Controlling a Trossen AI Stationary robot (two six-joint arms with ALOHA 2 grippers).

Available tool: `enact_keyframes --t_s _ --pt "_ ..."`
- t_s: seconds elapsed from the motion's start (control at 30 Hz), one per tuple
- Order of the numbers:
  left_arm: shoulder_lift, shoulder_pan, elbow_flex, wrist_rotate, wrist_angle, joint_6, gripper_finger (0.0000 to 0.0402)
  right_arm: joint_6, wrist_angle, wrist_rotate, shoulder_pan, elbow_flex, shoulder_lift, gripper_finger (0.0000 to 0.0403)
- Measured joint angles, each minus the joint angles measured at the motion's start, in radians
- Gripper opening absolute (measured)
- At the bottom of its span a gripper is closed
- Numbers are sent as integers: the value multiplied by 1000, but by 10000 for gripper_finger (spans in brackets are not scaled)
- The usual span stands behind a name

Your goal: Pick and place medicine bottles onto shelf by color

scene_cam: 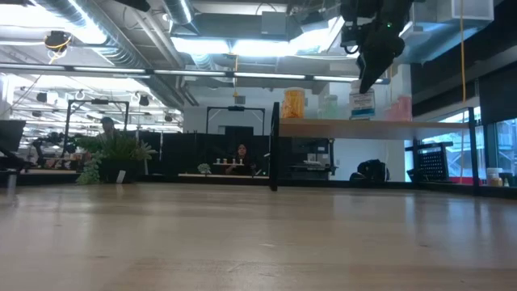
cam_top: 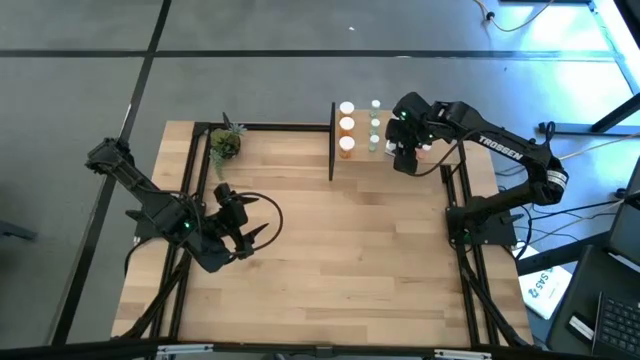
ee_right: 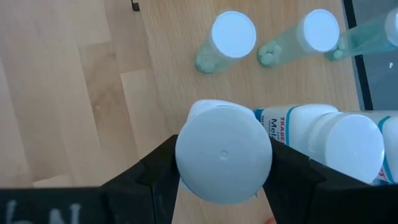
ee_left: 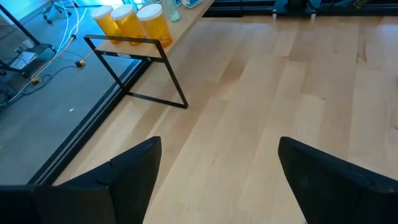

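Only the right wrist view shows the right gripper (ee_right: 224, 177) open around a smooth round white-capped white bottle (ee_right: 224, 155) above the raised light-wood shelf (ee_right: 168, 43). From overhead the bottle is hidden. The left gripper (cam_top: 255, 222), fingers apart, hangs by the wooden surface's (cam_top: 350, 250) left edge.

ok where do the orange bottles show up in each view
high view: orange bottles in a column at the shelf's left end.
low view: one orange bottle visible on the shelf board.
left wrist view: three at top left.
right wrist view: not in it.
shared landmark: the shelf's black end frame.
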Motion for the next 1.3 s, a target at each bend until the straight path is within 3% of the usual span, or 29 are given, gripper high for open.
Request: enact_keyframes --t_s 0.8,0.97,1.3 --pt "0 0 0 14 0 -1 318 -7 0 1 0 0 17 215" --pt "0 0 0 27 0 -1 318 -26 0 73 0 0 16 215" --pt "0 0 0 27 0 -1 318 -27 0 71 0 0 15 216"
